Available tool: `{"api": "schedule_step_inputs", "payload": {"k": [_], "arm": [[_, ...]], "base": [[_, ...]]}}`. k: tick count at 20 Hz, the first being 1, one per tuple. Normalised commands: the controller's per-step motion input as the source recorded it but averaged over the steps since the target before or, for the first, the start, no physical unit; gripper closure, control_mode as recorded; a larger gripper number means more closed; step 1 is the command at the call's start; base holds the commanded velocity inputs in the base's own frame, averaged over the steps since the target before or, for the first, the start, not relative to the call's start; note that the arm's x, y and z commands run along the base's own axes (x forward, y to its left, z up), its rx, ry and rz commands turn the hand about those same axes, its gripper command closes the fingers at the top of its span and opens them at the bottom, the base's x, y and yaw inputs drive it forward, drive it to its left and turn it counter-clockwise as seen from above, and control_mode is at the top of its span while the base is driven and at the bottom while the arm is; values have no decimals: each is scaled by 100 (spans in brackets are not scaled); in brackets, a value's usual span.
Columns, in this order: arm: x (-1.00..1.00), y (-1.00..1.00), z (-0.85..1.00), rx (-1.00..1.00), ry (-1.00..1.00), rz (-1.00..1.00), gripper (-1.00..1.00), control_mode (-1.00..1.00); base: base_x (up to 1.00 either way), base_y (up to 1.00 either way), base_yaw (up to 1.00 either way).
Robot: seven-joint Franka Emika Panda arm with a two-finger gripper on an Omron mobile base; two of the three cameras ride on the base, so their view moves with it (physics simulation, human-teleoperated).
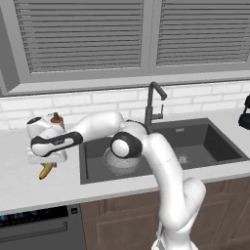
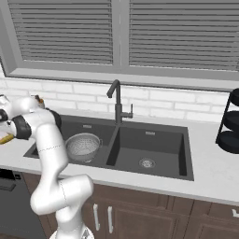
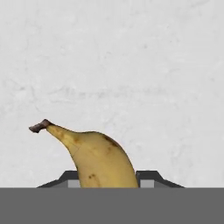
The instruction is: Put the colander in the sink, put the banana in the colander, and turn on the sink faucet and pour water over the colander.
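Banana is sitting between the gripper fingers, which are pressing narrowly against its two sides over the pale counter, left of the sink. Colander is resting in the sink's left basin, beside the faucet.

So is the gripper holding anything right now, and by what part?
The gripper is closed on the banana, around its thick middle, stem end sticking out.
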Motion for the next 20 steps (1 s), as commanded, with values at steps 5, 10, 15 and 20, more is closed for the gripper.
{"api": "schedule_step_inputs", "payload": {"k": [5, 10, 15, 20], "arm": [[-33, -99, 7, 5, -4, 0, 100, -100], [-18, -94, 35, 1, 0, 0, 100, -100], [-1, -88, 47, 0, 9, 0, 100, -100], [18, -86, 33, 0, 3, -4, 100, -100]], "base": [[0, 0, 0], [0, 0, 0], [0, 0, 0], [0, 0, 0]]}}
